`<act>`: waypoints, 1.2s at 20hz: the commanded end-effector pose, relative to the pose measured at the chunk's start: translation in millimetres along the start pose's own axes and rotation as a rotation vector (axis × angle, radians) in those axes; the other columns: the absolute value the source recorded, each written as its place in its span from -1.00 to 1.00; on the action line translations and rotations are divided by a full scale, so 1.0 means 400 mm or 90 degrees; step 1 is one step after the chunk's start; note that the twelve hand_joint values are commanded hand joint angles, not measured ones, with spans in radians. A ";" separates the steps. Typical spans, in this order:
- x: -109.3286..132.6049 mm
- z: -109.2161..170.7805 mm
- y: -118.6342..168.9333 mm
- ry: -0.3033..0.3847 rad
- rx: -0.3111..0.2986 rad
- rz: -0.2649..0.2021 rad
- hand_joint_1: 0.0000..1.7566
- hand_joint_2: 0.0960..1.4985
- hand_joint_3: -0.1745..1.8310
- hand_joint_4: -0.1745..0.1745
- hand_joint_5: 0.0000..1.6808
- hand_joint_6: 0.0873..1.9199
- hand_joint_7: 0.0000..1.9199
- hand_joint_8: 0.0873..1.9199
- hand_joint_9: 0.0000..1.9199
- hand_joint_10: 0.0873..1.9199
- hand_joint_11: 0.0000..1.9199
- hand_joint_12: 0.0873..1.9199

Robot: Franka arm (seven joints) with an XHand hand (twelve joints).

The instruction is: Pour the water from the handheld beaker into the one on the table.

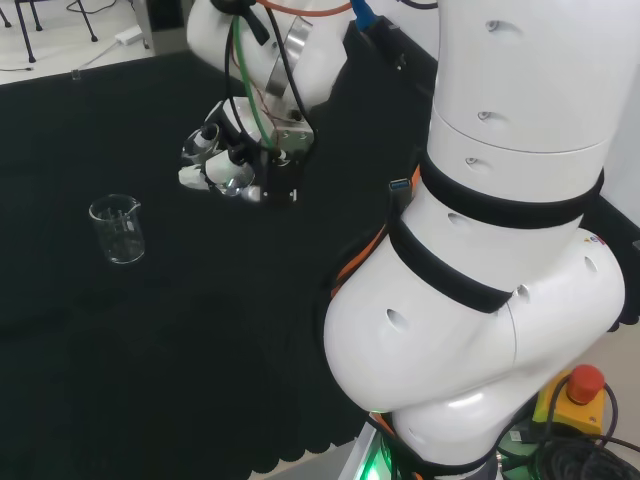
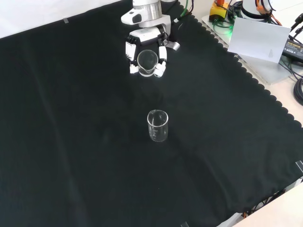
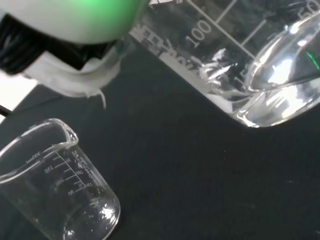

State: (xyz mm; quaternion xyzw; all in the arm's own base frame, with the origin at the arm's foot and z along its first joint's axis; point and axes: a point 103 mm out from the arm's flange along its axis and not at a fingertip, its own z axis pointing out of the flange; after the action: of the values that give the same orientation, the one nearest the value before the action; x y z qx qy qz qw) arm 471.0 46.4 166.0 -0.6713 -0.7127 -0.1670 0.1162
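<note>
The black and white robot hand [image 2: 146, 56] curls its fingers [image 2: 162, 60] round a clear glass beaker with printed graduation marks [image 2: 147, 63], holding it tilted above the black cloth [image 2: 71, 142]. In the wrist view a little water pools in this held beaker's [image 3: 260, 65] lower side. A second clear glass beaker [image 2: 157, 126] stands upright on the cloth, nearer the camera in the front view and well apart from the hand.
</note>
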 end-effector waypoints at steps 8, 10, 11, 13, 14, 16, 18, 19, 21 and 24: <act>0.119 0.048 0.030 -0.064 0.017 -0.037 0.34 -0.32 -0.16 1.00 0.85 -0.96 0.94 -0.78 0.74 -0.54 0.42 -0.20; 0.133 0.055 0.036 -0.073 0.018 -0.039 0.34 -0.32 -0.16 1.00 0.85 -0.96 0.93 -0.78 0.74 -0.54 0.42 -0.20; 0.140 0.059 0.039 -0.080 0.018 -0.039 0.34 -0.32 -0.16 1.00 0.85 -0.96 0.93 -0.78 0.74 -0.54 0.42 -0.20; 0.151 0.066 0.045 -0.097 0.022 -0.036 0.34 -0.32 -0.16 0.99 0.85 -0.96 0.93 -0.78 0.74 -0.54 0.42 -0.20; 0.154 0.069 0.049 -0.103 0.027 -0.032 0.34 -0.32 -0.16 0.99 0.85 -0.96 0.93 -0.78 0.74 -0.54 0.42 -0.20; 0.158 0.075 0.056 -0.113 0.033 -0.027 0.34 -0.32 -0.16 0.99 0.85 -0.96 0.93 -0.78 0.74 -0.54 0.42 -0.20; 0.161 0.080 0.063 -0.122 0.035 -0.024 0.34 -0.32 -0.16 0.99 0.85 -0.96 0.93 -0.78 0.74 -0.54 0.42 -0.20; 0.165 0.082 0.065 -0.125 0.035 -0.024 0.34 -0.32 -0.16 0.99 0.85 -0.96 0.93 -0.78 0.74 -0.54 0.42 -0.20; 0.175 0.088 0.070 -0.137 0.035 -0.025 0.34 -0.32 -0.16 0.99 0.85 -0.96 0.93 -0.78 0.74 -0.54 0.42 -0.20; 0.190 0.097 0.076 -0.158 0.037 -0.026 0.34 -0.32 -0.16 0.99 0.85 -0.96 0.93 -0.78 0.74 -0.53 0.42 -0.20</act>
State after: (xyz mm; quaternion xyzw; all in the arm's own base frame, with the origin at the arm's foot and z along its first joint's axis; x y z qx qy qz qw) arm 492.0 118.7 164.5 -0.6702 -0.7353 -0.0818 0.0596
